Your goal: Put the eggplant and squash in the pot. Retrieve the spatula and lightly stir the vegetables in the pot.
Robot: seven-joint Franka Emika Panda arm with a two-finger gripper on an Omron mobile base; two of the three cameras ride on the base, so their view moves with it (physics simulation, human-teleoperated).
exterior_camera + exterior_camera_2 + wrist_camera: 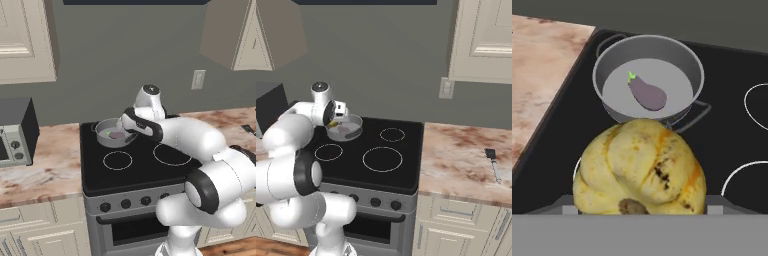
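You are looking at a kitchen stove (135, 165) with a black glass top, set between marble-patterned counters. A low grey pot (648, 75) sits on the far left burner, its two small handles out to the sides. Inside it the eggplant (647, 93), small and dull purple with a green stem, lies flat on the pot's floor, so that half of the loading looks done.

The gripper (640, 207) hangs just on the near side of the pot and above the stove top. Its jaws are spread wide around the squash (641, 172), a lumpy yellow vegetable with orange streaks and a brown stem end. In the hand view the squash sits between the fingertips and hides them, close to the lens, with its far edge overlapping the pot's near rim. It appears to be carried, held high enough to clear the rim before release.

On the right counter (466, 160), well apart from the stove, a dark spatula (492, 162) lies flat with its handle toward the near edge. It seems untouched, waiting for the stirring step.

To the left stands a microwave (15, 135), and cream cabinets hang above.
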